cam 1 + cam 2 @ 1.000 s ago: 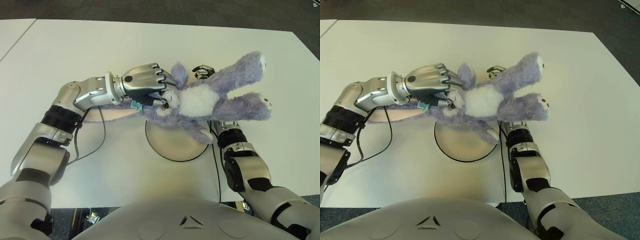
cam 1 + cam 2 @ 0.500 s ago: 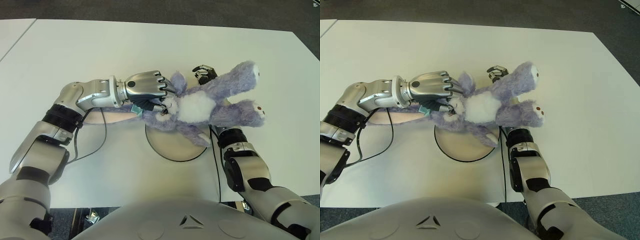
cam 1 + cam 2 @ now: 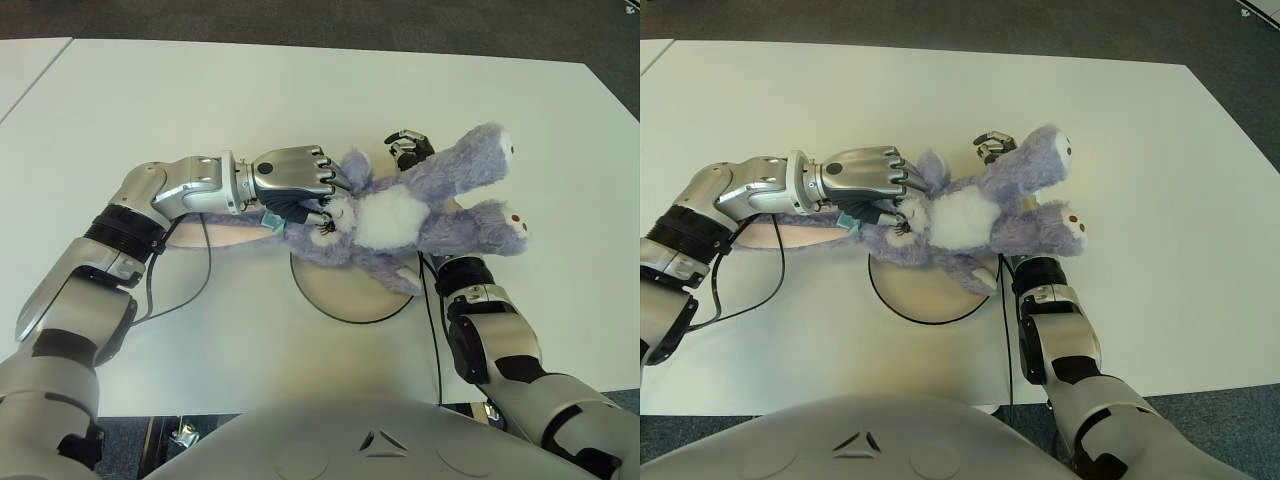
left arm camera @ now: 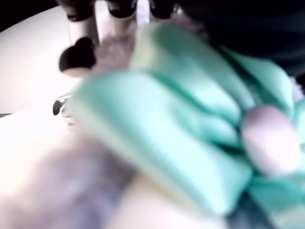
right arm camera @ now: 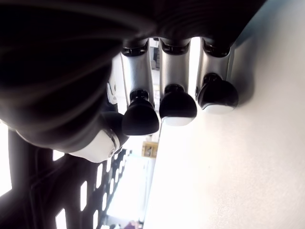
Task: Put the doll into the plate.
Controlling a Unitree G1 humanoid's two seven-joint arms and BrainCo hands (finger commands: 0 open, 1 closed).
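1. The table (image 3: 300, 90) is white and spreads out on every side of both hands.
2. The doll (image 3: 400, 215) is a purple plush rabbit with a white belly. The left hand holds it by the head end, so its body stretches away from that hand toward the robot's right. It hangs over the far part of the plate; whether it touches the plate I cannot tell.
3. The plate (image 3: 345, 290) is a round, pale disc with a dark rim. It sits nearer the robot than the left hand's fingers, below the doll's body.
4. The left hand (image 3: 295, 180) is clenched on the doll's head, fingers curled over the top. A long pale ear trails back under its forearm. Its wrist view is filled by a green bow (image 4: 181, 124) on the doll, pressed right against the palm.
5. The right hand (image 3: 405, 147) shows beyond the doll's upper leg, mostly hidden by the plush. In its wrist view the fingertips (image 5: 177, 102) are loosely curled with nothing between them, close to the table.
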